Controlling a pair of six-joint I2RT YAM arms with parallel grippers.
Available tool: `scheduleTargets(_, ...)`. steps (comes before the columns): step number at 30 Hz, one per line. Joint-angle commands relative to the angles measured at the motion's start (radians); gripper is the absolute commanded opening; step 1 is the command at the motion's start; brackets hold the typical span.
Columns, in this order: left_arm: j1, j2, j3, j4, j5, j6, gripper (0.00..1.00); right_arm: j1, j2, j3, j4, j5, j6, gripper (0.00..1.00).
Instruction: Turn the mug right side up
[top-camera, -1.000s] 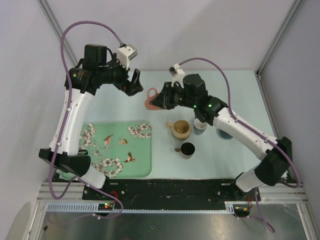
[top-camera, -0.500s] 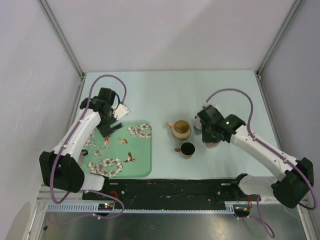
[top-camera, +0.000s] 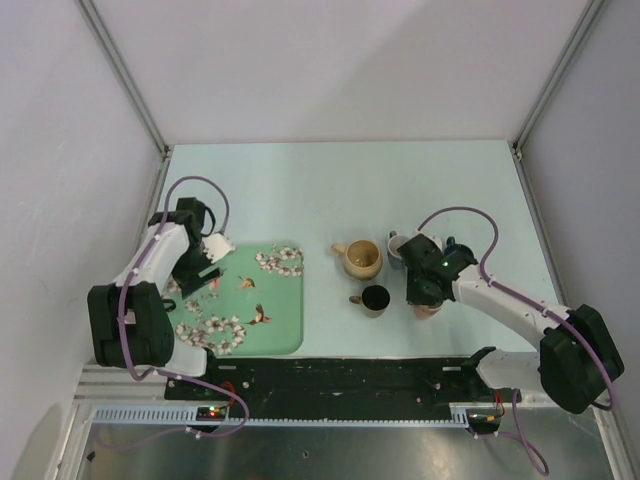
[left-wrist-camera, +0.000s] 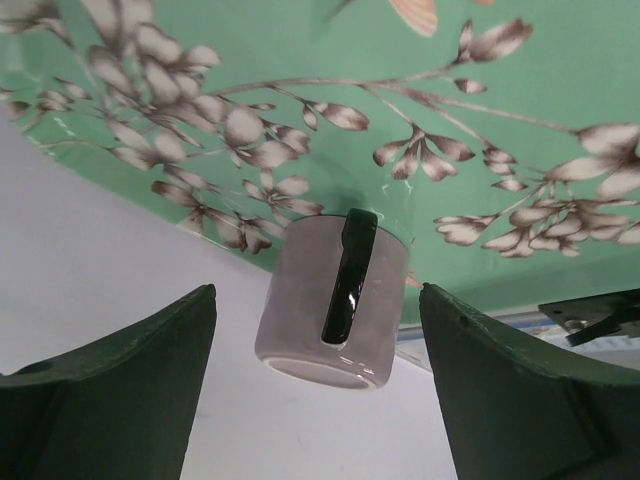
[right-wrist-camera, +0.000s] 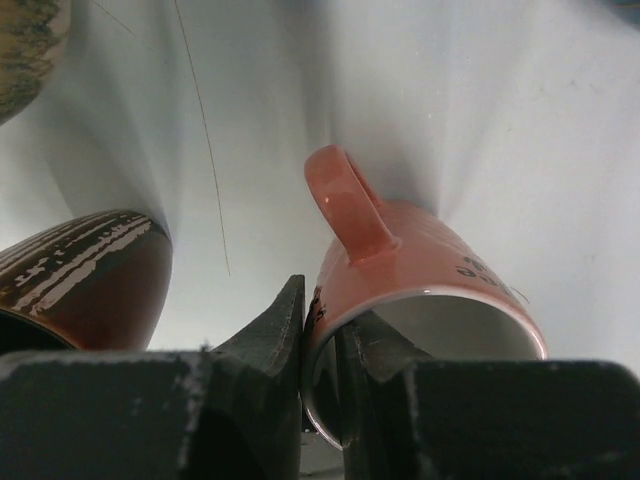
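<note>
Salmon mug (right-wrist-camera: 400, 270) is in the right gripper (right-wrist-camera: 325, 322). One finger is inside the mouth and one outside, pinching the rim wall just beside the handle root. The mouth opens toward the wrist camera and the handle points away. Seen from above, the mug sits low at the near right of the table (top-camera: 330, 180), near the dark mug (top-camera: 376, 298). Cannot tell whether its base rests on the surface.

Judgement: the step in hand is the set-down at the end of the turn; the mug looks mouth-up or nearly so. The next move calls for the base to be flat on the table. The fingers then part and lift straight off, so the inner finger neither drags the rim nor nudges the dark mug.

Left gripper (left-wrist-camera: 318, 300): fingers spread wide either side of a grey mug (left-wrist-camera: 295, 290) with a black handle, not touching it. The grey mug stands at the edge of the green floral tray (left-wrist-camera: 560, 80). Its pale ringed end faces the camera and looks like a foot, so it may be inverted; not certain.

Surface: pale blue-white tabletop, smooth and matte. A tan mug (top-camera: 362, 259) and a pale mug (top-camera: 397, 246) stand mid-table. Room: plain white panels on three sides, aluminium posts (top-camera: 120, 75) at the corners.
</note>
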Motion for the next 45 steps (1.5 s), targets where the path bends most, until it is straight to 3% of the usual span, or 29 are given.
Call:
scheduleTargets(1, 0.063, -0.037, -0.070, 0.059, -0.040, 0.171, 0.86, -0.018, -0.024, -0.028, 0.078, -0.008, 0.010, 0.27)
scheduleTargets(5, 0.096, -0.053, -0.133, 0.071, -0.069, 0.266, 0.88, -0.032, -0.044, -0.030, 0.067, -0.015, -0.006, 0.47)
scheduleTargets(10, 0.130, -0.020, -0.168, 0.110, -0.098, 0.303, 0.87, -0.037, -0.087, -0.017, 0.034, -0.014, -0.011, 0.62)
scheduleTargets(12, 0.144, 0.011, -0.172, 0.130, -0.131, 0.297, 0.81, -0.038, -0.112, -0.001, 0.012, -0.007, -0.012, 0.65)
scheduleTargets(16, 0.157, 0.043, -0.199, 0.183, -0.219, 0.299, 0.58, -0.038, -0.159, 0.033, -0.024, 0.008, -0.021, 0.67)
scheduleTargets(19, 0.158, 0.052, -0.209, 0.201, -0.247, 0.305, 0.48, -0.039, -0.186, 0.059, -0.043, 0.012, -0.026, 0.68)
scheduleTargets(21, 0.159, 0.051, -0.207, 0.202, -0.248, 0.302, 0.33, -0.039, -0.199, 0.083, -0.064, 0.024, -0.029, 0.69)
scheduleTargets(23, 0.158, 0.047, -0.194, 0.201, -0.237, 0.295, 0.10, -0.040, -0.209, 0.112, -0.087, 0.034, -0.037, 0.69)
scheduleTargets(26, 0.151, 0.033, -0.136, 0.195, -0.199, 0.263, 0.01, -0.039, -0.223, 0.170, -0.124, 0.048, -0.058, 0.70)
scheduleTargets(31, 0.117, -0.011, 0.087, 0.101, 0.042, 0.115, 0.00, -0.033, -0.230, 0.287, -0.145, 0.032, -0.103, 0.75)
scheduleTargets(36, 0.035, -0.020, 0.337, 0.000, 0.338, -0.084, 0.00, 0.006, -0.210, 0.392, -0.019, -0.076, -0.122, 0.89)
scheduleTargets(39, -0.050, -0.020, 0.451, -0.017, 0.484, -0.192, 0.00, 0.043, -0.155, 0.451, 0.103, -0.157, -0.137, 0.98)
scheduleTargets(45, -0.209, -0.006, 0.698, -0.030, 0.854, -0.432, 0.00, 0.103, -0.027, 0.517, 0.504, -0.506, -0.072, 0.99)
